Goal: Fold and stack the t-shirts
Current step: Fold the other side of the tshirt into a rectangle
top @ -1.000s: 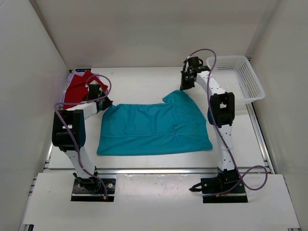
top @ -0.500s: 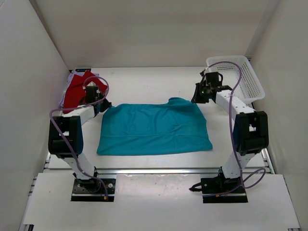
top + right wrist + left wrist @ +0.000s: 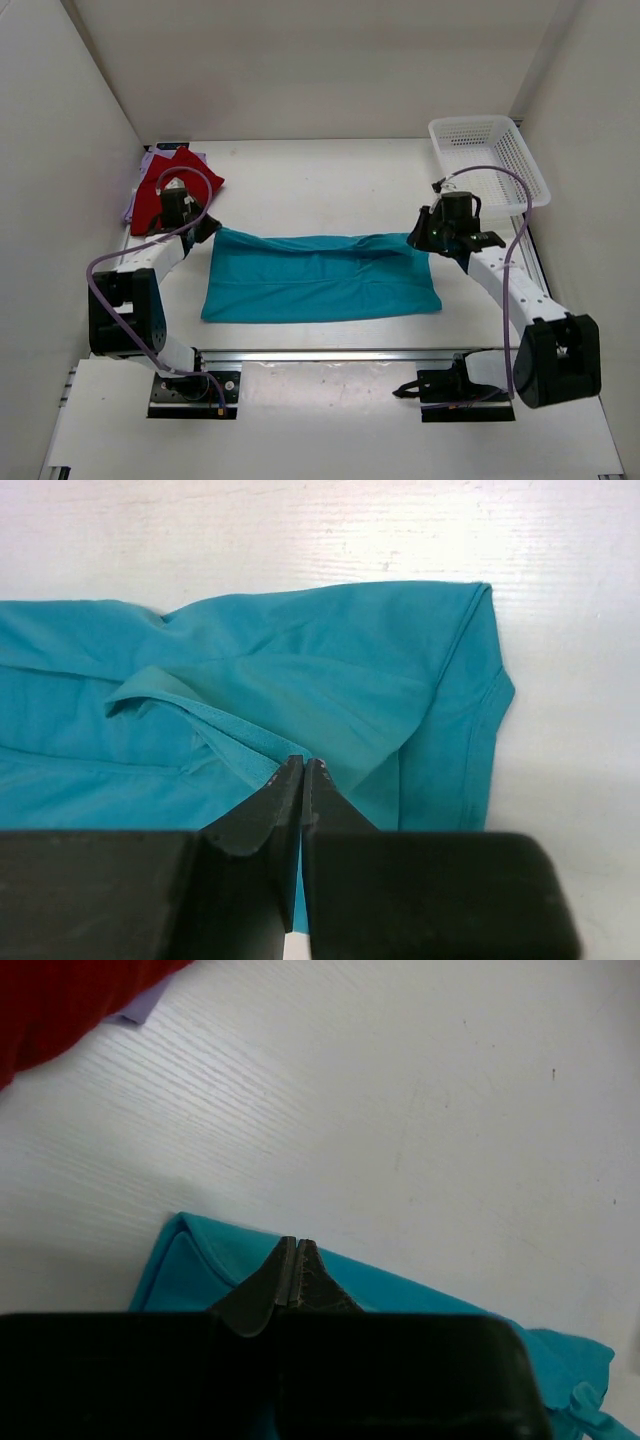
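Note:
The teal t-shirt [image 3: 320, 285] lies across the middle of the table as a long band, its far edge slack and folded near the right gripper. My left gripper [image 3: 207, 228] [image 3: 297, 1242] is shut on the shirt's far left corner [image 3: 190, 1270]. My right gripper [image 3: 418, 240] [image 3: 303, 762] is shut on a raised fold of the same shirt [image 3: 330, 680] at its far right corner, near the sleeve. The red t-shirt [image 3: 160, 185] [image 3: 60, 1000] lies bunched at the back left on the lavender t-shirt [image 3: 140, 1005], of which only an edge shows.
A white lattice basket [image 3: 520, 160] stands at the back right, just behind my right arm. White walls close in the table on three sides. A metal rail [image 3: 330, 352] runs along the near edge, in front of the arm bases.
Both grippers moved toward the near side, carrying the teal shirt's far edge with them; the right gripper came a long way forward and right. The shirt went from a broad sheet to a narrower folded band.

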You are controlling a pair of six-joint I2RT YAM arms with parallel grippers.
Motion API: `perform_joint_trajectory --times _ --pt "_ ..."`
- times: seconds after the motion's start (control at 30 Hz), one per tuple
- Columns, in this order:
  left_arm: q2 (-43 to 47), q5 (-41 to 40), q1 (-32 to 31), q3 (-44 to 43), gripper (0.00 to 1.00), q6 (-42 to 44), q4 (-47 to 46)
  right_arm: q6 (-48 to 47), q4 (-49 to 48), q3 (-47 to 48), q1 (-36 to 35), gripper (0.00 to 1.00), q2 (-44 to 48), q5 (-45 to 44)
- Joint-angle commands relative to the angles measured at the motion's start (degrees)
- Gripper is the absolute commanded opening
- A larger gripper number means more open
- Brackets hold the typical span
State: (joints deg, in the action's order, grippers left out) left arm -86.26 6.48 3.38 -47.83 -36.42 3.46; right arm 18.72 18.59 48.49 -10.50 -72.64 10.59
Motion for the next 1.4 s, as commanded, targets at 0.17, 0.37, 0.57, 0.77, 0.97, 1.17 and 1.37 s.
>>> perform_joint_trajectory --times 0.17,0.37,0.57,0.77,0.97,1.17,1.37 --pt "5.48 0.81 2.42 0.37 0.0 3.29 3.74 2.02 0.92 -8.49 -0.41 0.0 10.66 -4.0" --pt "5.75 -0.16 1.98 3.96 0.0 4.26 3.58 5.27 -1.45 -18.5 3.82 0.0 18.75 1.18" --pt "2.15 4.95 4.62 4.68 0.0 1.54 3.91 7.64 -0.31 -22.11 1.45 0.0 23.06 1.09" --pt "6.01 3.54 5.58 6.26 0.15 -1.45 2.43 10.98 -0.84 -28.35 -1.98 0.06 27.02 1.44" --pt "16.99 -0.06 10.33 12.49 0.17 -8.3 -0.73 11.17 -0.22 -27.76 -4.18 0.24 31.24 -1.7" --pt "28.49 -4.54 8.05 20.3 0.23 -11.47 -5.47 9.23 -3.89 -21.78 -6.97 0.05 24.32 -1.45" --pt "35.71 -5.86 10.68 28.93 0.47 -9.98 -4.88 8.62 -9.88 -16.06 -17.34 0.08 11.58 -5.14"
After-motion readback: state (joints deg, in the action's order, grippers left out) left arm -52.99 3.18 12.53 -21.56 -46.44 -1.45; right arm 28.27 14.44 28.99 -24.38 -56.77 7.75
